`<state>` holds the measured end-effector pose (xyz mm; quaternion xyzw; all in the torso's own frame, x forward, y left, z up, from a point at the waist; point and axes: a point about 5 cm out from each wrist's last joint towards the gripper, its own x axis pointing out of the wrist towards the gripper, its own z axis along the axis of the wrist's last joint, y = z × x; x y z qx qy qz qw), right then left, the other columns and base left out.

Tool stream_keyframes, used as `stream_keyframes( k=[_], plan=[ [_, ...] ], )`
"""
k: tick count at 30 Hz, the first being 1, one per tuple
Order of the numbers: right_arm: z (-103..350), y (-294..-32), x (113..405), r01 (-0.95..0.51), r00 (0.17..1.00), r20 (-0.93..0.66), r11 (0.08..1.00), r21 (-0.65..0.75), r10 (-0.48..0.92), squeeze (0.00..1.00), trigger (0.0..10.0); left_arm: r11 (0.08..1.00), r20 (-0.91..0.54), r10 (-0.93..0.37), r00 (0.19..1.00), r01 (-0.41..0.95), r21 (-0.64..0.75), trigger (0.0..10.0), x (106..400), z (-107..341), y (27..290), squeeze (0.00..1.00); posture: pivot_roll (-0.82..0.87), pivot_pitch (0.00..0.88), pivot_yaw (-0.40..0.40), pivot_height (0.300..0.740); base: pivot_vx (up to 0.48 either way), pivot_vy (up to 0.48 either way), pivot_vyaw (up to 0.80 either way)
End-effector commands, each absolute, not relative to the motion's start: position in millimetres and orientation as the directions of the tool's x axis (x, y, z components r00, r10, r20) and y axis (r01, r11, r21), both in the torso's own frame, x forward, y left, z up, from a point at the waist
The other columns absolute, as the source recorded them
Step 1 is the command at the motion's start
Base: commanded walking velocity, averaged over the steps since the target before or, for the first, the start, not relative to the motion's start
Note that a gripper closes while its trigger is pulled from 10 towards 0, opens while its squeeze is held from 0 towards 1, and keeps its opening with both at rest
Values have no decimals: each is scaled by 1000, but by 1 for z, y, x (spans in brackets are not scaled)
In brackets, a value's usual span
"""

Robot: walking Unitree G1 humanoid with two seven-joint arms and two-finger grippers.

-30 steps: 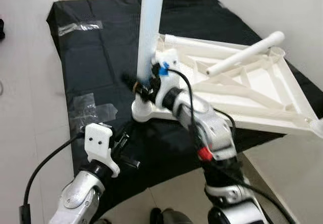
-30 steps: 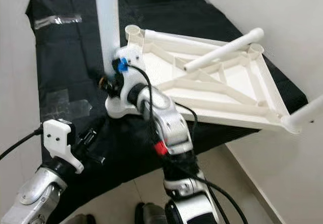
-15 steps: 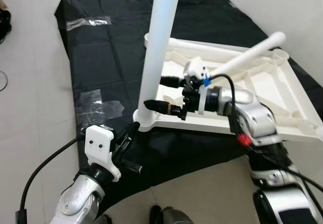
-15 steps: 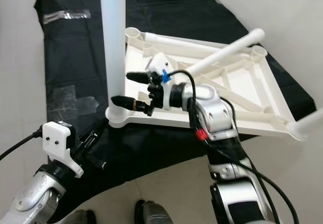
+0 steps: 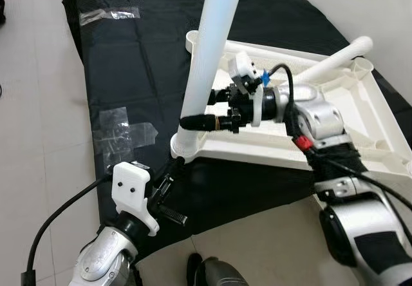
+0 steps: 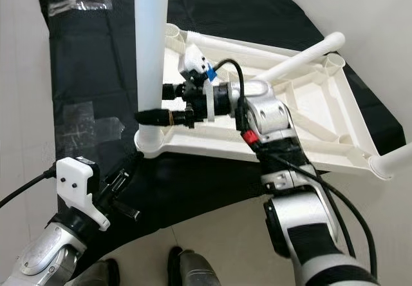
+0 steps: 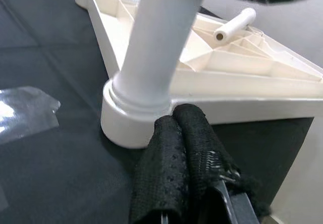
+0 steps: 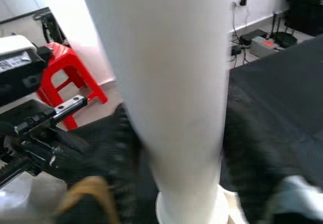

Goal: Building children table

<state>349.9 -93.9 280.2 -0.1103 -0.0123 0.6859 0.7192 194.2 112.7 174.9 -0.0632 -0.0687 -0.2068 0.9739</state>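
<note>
The white children's table top (image 5: pixel 277 152) lies upside down on a black cloth (image 5: pixel 141 67). One white leg (image 5: pixel 212 41) stands upright in its near left corner socket (image 7: pixel 126 123). My right gripper (image 5: pixel 205 109) reaches in from the right and is shut on this leg a little above the socket, one finger on each side (image 8: pixel 113 153). My left gripper (image 5: pixel 170 173) is shut on nothing, its tips (image 7: pixel 176 120) touching the base of that socket. A second leg (image 5: pixel 335 54) lies loose across the top. Another leg (image 6: pixel 393 160) sticks out of the near right corner.
Clear tape patches (image 5: pixel 119 128) are stuck to the cloth; more tape (image 5: pixel 109 14) is at the far left. A white wall runs along the right. A red stool (image 8: pixel 75 77) stands beyond the cloth.
My right gripper let go of the leg's base, swung out open, then came back around the leg at about the same height. The left gripper stays by the socket. The camera has shifted.
</note>
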Motion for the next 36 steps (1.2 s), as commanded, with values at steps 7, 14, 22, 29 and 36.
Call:
stream_keyframes(
  k=[7,14,22,29,36],
  plan=[
    [284,-102,359,-975,133,-106,112,-190,985,0,0,908,149,-391,908,407,-99,10000,190,176,111,0,-9,290,-182,740,0,0,0],
    [260,-87,362,-814,571,-53,555,-173,820,0,0,910,151,-386,910,402,-97,10000,192,175,112,0,-27,271,-202,740,0,0,0],
    [221,-38,340,-427,904,-10,904,-29,427,0,0,917,149,-378,914,392,-77,10000,202,170,114,0,-9,200,-186,740,0,0,0],
    [223,-30,343,-451,893,0,892,-20,451,0,0,919,144,-375,916,388,-72,10000,207,167,115,0,-6,187,-185,740,0,0,0],
    [230,-14,320,-635,772,-1,771,53,636,1000,10000,927,141,-360,922,370,-58,10000,220,157,120,0,-4,117,-159,740,0,0,0]
  ],
)
